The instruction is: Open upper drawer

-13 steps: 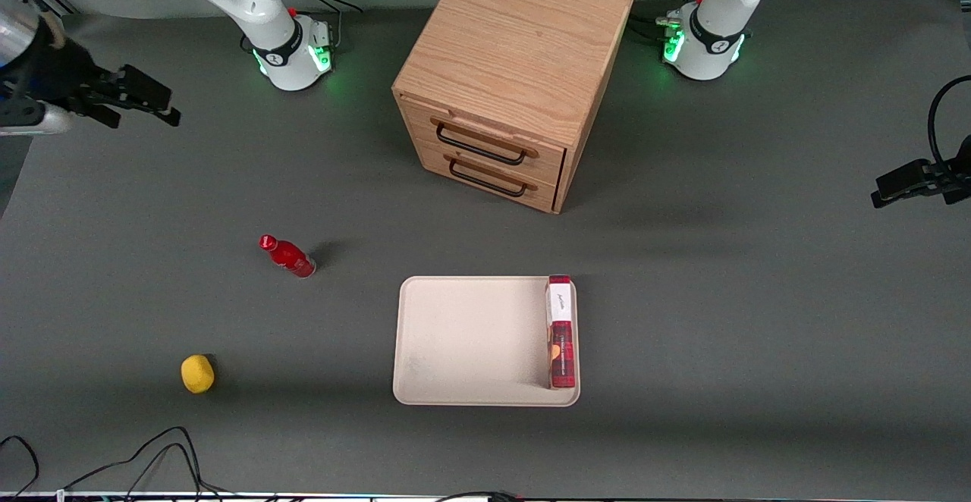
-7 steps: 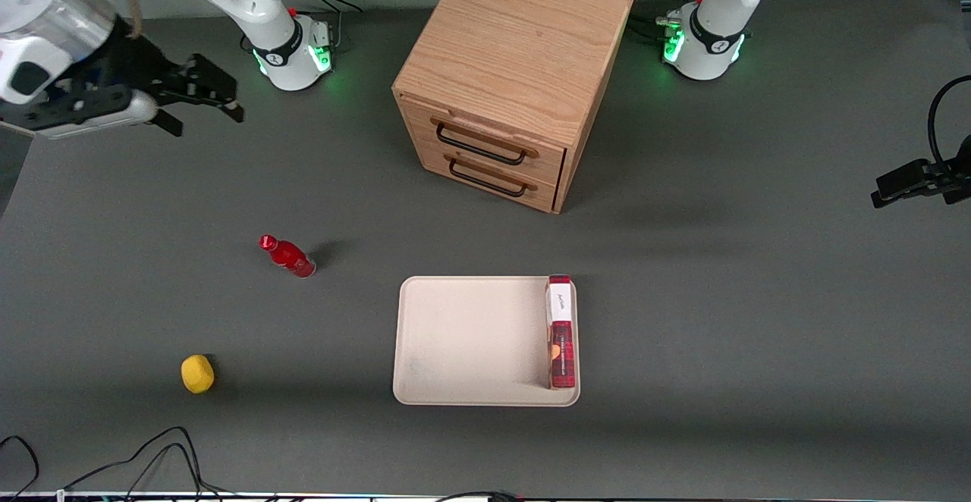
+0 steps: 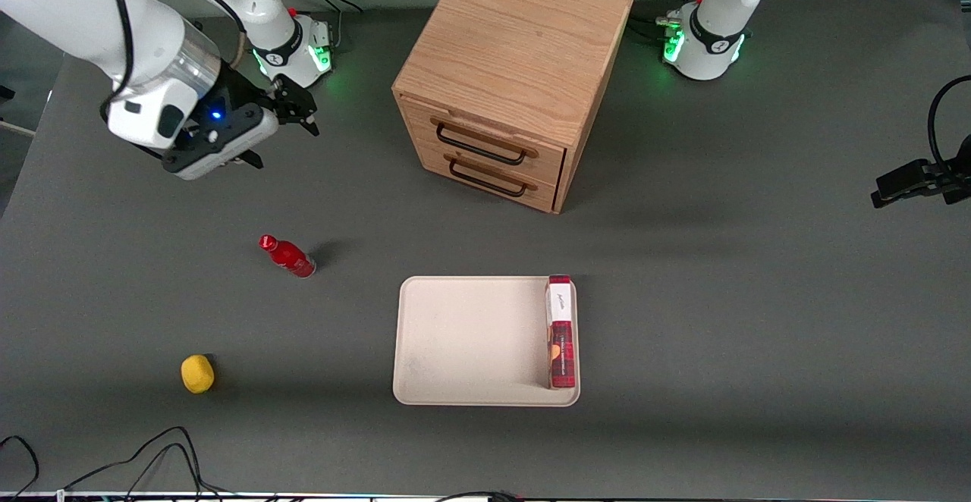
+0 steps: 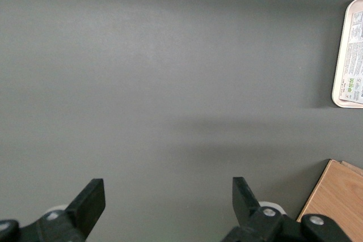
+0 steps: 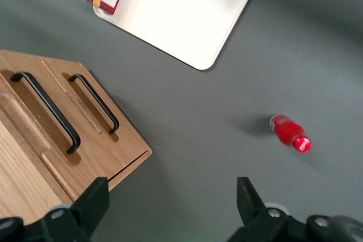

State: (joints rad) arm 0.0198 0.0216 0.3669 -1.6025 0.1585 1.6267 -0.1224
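The oak cabinet (image 3: 516, 62) stands at the back of the table, both drawers closed. The upper drawer (image 3: 485, 132) is the top one, with a thin black bar handle (image 3: 479, 147); the lower drawer (image 3: 493, 176) sits just beneath it. In the right wrist view the upper drawer (image 5: 34, 120) and its handle (image 5: 50, 111) lie beside the cabinet's top. My right gripper (image 3: 287, 149) hovers above the table, apart from the cabinet toward the working arm's end. The gripper (image 5: 172, 196) is open with only grey table between its fingers.
A red bottle (image 3: 288, 257) stands on the table nearer the front camera than the gripper. A beige tray (image 3: 470, 335) holds a red and white box (image 3: 561, 331) along one rim. A yellow object (image 3: 197, 374) sits near the front edge.
The right arm has swung in from the working arm's end of the table toward the cabinet, its gripper still open. The drawers and the loose objects have not moved.
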